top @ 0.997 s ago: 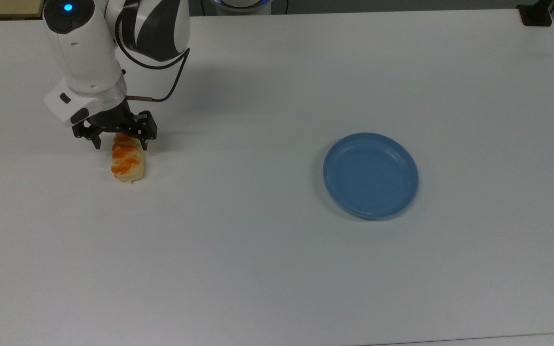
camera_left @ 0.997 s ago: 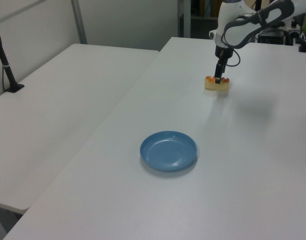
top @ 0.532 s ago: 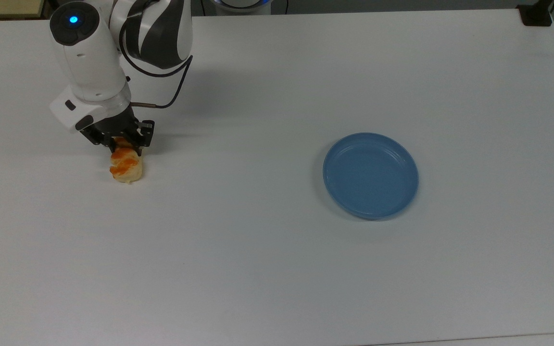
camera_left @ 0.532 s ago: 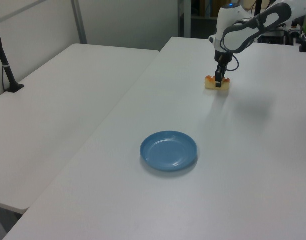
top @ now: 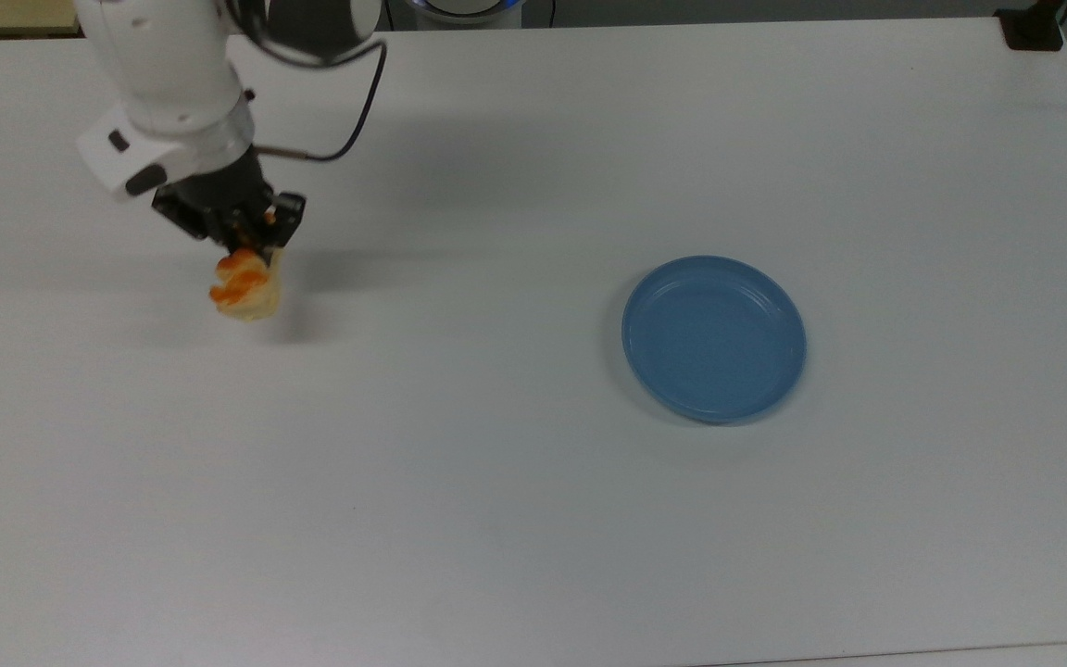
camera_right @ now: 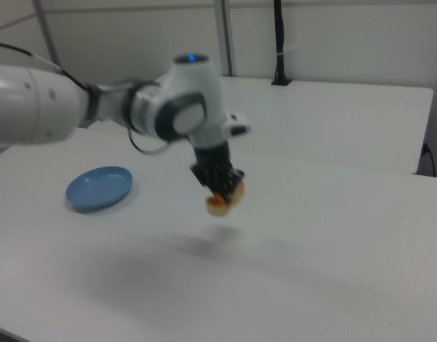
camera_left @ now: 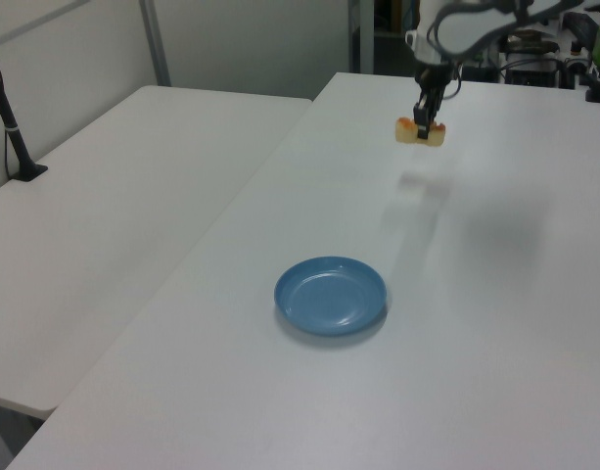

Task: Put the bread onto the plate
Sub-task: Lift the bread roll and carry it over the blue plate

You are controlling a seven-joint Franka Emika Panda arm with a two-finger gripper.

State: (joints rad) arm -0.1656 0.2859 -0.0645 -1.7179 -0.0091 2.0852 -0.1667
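The pincer [top: 251, 243] is clamped on the bread [top: 244, 287], its two black fingers pinching the middle of the roll so that the pale-yellow body and its orange-brown glaze stick out on both sides of them. In the left view the bread [camera_left: 420, 131] is clear of the white worktop [camera_left: 495, 294], with its soft shadow lying on the surface underneath; the right view shows the same gap, the bread [camera_right: 223, 201] hanging from the pincer [camera_right: 222, 187] above a blurred shadow. The plate [top: 713, 339] sits flat on the worktop [top: 496, 519], light blue, with nothing on it. Taking the plate as the landmark, the bread is well apart from it: far toward the top view's left and slightly higher in the frame. In the left view the plate [camera_left: 330, 295] lies nearer the camera than the bread; in the right view the plate [camera_right: 99, 188] lies toward the right view's left of the bread.
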